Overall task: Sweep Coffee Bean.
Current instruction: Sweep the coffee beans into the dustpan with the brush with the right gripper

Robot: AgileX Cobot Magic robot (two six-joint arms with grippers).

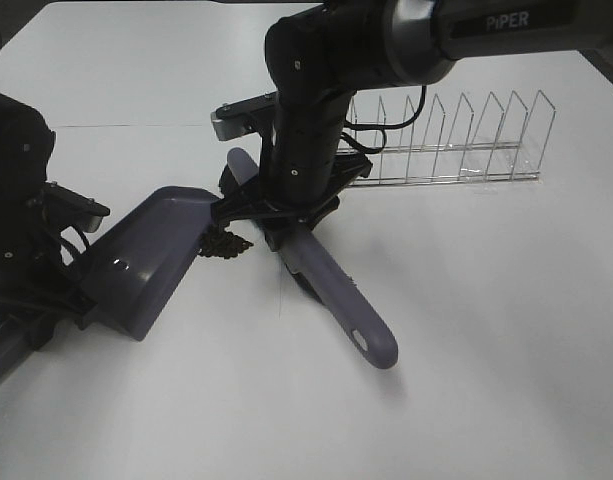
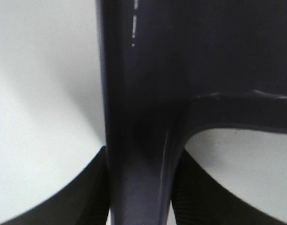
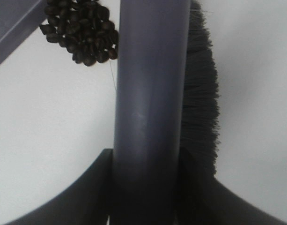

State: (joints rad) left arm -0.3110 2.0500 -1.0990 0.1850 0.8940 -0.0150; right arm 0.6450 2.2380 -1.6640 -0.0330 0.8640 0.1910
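R claw point(image 3: 148, 190) clamped on brush point(image 1: 338, 292) handle, brush set just behind coffee beans point(image 1: 226, 244) as pusher. L claw point(image 2: 142, 192) clamped on dustpan point(image 1: 146, 262) handle, mouth facing coffee beans to catch them. Coffee beans on table point(image 1: 466, 380), betw. brush & dustpan mouth.

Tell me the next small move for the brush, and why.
Probably nudge the brush toward the dustpan: the coffee beans sit heaped on the table between brush and pan lip, apparently not yet inside the tray.
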